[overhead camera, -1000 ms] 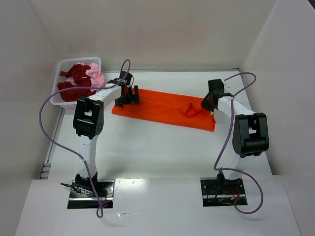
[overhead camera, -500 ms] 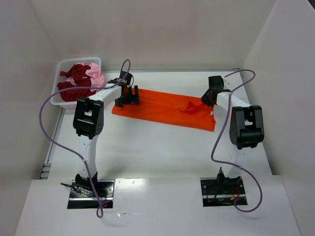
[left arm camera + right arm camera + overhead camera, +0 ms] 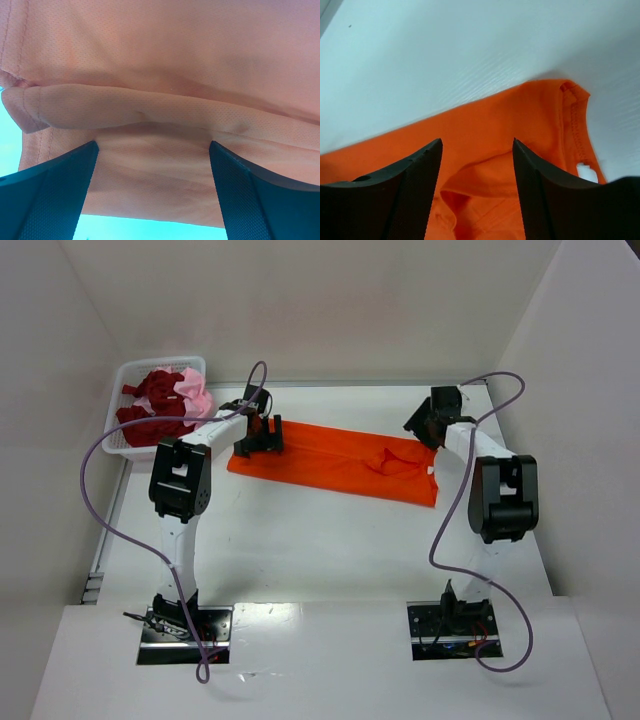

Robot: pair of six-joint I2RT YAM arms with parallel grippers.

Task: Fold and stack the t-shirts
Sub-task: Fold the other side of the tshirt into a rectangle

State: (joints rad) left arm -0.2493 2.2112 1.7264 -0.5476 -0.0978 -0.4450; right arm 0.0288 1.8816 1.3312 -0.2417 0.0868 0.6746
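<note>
A bright orange t-shirt (image 3: 330, 465) lies as a long folded strip across the middle of the table. My left gripper (image 3: 257, 446) is down at its left end, open. In the left wrist view the orange cloth (image 3: 165, 75) fills the frame, a rolled hem crosses it, and the left gripper (image 3: 153, 146) has its fingers wide apart. My right gripper (image 3: 417, 430) is at the strip's far right corner, open. In the right wrist view the right gripper (image 3: 477, 142) frames a loose fold of orange cloth (image 3: 485, 175) without touching it. Dark red t-shirts (image 3: 152, 400) and a pale pink one (image 3: 196, 396) sit bunched in the basket.
The white mesh basket (image 3: 128, 371) stands at the far left corner against the left wall. White walls close in the table at the back and on both sides. Purple cables loop off both arms.
My right gripper has opened and let go of the orange shirt's right end, then drawn back slightly toward the far right. The raised fold has dropped flatter. The left arm has not moved.
</note>
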